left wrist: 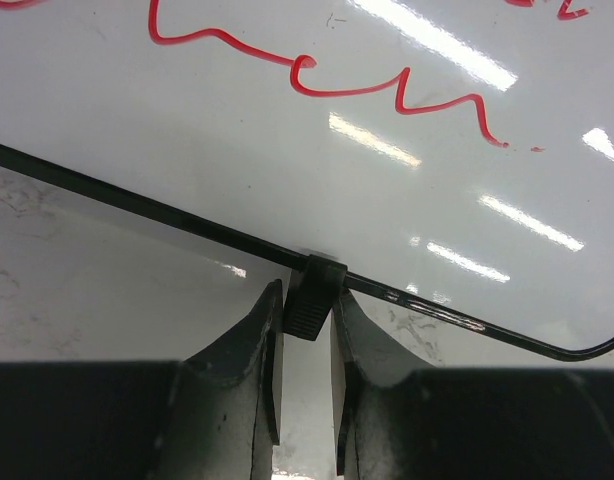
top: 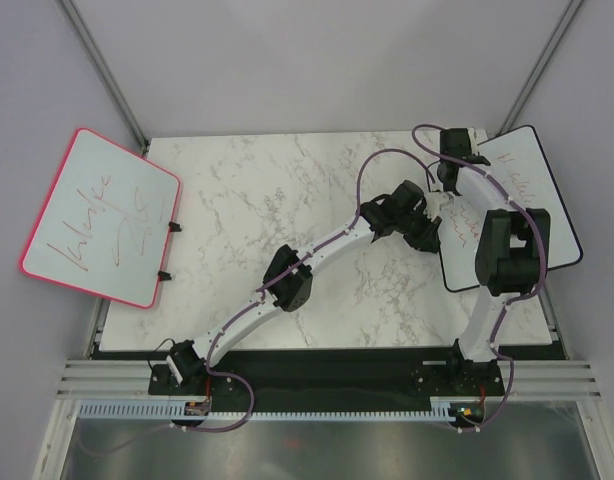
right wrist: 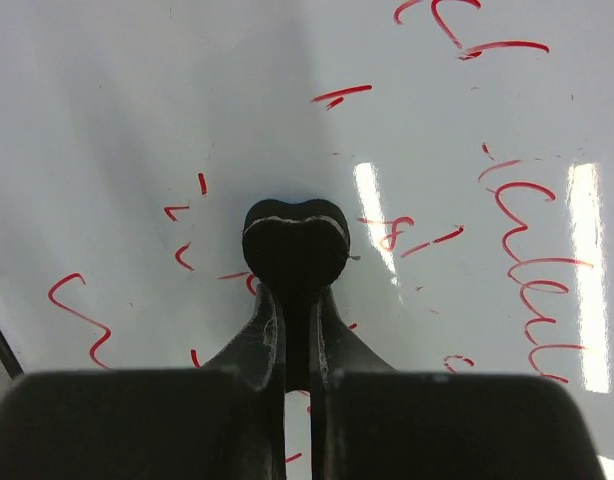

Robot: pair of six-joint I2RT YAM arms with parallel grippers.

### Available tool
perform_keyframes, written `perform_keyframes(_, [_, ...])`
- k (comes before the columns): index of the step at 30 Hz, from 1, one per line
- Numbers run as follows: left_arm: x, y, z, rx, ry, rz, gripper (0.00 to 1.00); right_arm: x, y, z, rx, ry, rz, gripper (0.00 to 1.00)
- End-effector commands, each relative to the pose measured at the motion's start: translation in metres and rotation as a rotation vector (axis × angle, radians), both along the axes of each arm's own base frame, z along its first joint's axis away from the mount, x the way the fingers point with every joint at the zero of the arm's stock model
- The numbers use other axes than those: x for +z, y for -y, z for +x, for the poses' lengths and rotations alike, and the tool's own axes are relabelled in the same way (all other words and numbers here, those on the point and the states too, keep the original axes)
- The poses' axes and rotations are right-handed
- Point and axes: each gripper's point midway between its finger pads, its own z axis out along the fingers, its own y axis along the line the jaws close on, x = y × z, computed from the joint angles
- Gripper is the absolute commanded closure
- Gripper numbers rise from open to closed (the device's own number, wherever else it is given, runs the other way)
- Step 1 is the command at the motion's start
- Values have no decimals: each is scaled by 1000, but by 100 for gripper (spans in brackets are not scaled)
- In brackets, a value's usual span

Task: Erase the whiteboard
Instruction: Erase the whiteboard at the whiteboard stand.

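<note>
Pinched with the left gripper point(left wrist: 307, 298): a ribbed black clip point(left wrist: 316, 283) on the thin dark frame of the whiteboard point(top: 543, 176). At the tips of the right gripper's closed fingers: a small lobed black piece point(right wrist: 295, 240), over red writing point(right wrist: 532, 260). Found that board lying at the right side of the marble table point(top: 287, 180), overhanging its edge.

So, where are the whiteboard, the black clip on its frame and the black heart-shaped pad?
whiteboard point(right wrist: 137, 120): right wrist view, bare white face.
black clip point(left wrist: 315, 298): left wrist view, ribbed side.
black pad point(right wrist: 295, 240): right wrist view, its middle.
</note>
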Motion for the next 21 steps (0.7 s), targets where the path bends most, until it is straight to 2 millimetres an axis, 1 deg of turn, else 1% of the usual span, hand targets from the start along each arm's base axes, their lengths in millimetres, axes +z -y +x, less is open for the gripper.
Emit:
perform_keyframes(1, [-21, -12, 5, 89, -68, 73, 98, 16, 7, 20, -20, 69, 6, 100])
perform_keyframes(2, [-21, -12, 5, 87, -69, 72, 98, 17, 13, 17, -44, 56, -10, 100])
perform_keyframes(4, [-23, -12, 6, 90, -70, 75, 98, 30, 31, 9, -109, 67, -48, 100])
perform_keyframes(5, [-22, -12, 6, 89, -70, 73, 98, 34, 44, 2, -146, 65, -59, 100])
perform_keyframes(6, [-23, -12, 6, 90, -69, 74, 98, 47, 53, -5, -178, 80, -86, 100])
perform_keyframes(8, [-21, -12, 6, 90, -67, 72, 98, 59, 68, -16, -220, 91, -114, 100])
perform_keyframes(9, [-22, -12, 6, 91, -67, 74, 98, 69, 71, -20, -229, 109, -121, 100])
perform_keyframes(10, [-21, -12, 6, 90, -67, 72, 98, 75, 73, -20, -230, 123, -118, 100])
perform_keyframes(13, [-22, -12, 6, 92, -66, 75, 98, 86, 79, -19, -244, 149, -131, 100])
perform_keyframes(16, [-21, -12, 6, 91, -66, 72, 98, 78, 75, -11, -234, 151, -109, 100])
perform_keyframes(19, [-21, -12, 6, 91, -66, 72, 98, 57, 52, 7, -147, 131, -54, 100])
perform_keyframes(20, [-22, -12, 6, 91, -67, 74, 98, 54, 35, 17, -86, 122, -52, 100])
perform_keyframes(21, [-21, -12, 6, 90, -67, 72, 98, 41, 26, 24, -51, 88, -47, 100])
